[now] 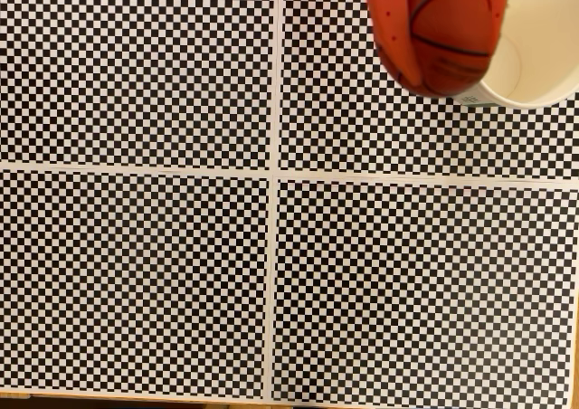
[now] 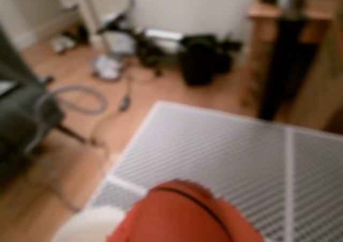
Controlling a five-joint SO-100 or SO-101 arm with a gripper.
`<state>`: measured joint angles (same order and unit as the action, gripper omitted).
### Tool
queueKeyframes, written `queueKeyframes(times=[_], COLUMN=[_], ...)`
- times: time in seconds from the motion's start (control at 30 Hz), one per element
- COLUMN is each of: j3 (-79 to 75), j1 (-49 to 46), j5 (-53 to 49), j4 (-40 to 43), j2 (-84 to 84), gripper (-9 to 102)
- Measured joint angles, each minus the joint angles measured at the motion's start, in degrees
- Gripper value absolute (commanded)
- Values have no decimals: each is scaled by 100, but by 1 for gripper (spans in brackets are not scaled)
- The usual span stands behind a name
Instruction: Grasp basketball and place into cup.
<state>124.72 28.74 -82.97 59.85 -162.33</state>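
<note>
In the fixed view, the gripper (image 1: 450,38) comes in from the top edge at the right, close to the lens and therefore large and a little soft. Its bright orange fingers (image 1: 391,20) stand on either side of the basketball (image 1: 452,33), clenched on it: one broad finger runs down the ball's left side and another narrower piece shows at its upper right. The ball is dark orange with thin black seam lines curving across it, and it is held up off the surface. Just to its right, partly covered by the ball and the gripper, stands the cup (image 1: 538,47), cream-white with a rolled rim and a plain pale inside; a trace of green print shows at its lower left wall. In this view the ball overlaps the cup's left rim rather than its middle. Both sit over the checkerboard mat (image 1: 136,273), black and white squares split into four panels by pale strips, with a thin line of wooden edge along the near side. In the blurred wrist view, the basketball (image 2: 182,215) fills the bottom middle, with one dark seam arcing over its top, and the pale rim of the cup (image 2: 86,223) shows just to its left. Beyond the mat (image 2: 225,151) lie a wooden floor (image 2: 48,199), a grey hose (image 2: 80,100) and dark clutter against a pale far wall.
</note>
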Motion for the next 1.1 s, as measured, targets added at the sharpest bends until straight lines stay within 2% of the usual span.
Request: queueKeyframes(times=[0.47,0.67,1.1], j3=[0,193,1195], j1=[1485,1846,2276], j5=[114,123,299], j4=[0,-18,-914], j2=[123,123,97], gripper=[0,0,0])
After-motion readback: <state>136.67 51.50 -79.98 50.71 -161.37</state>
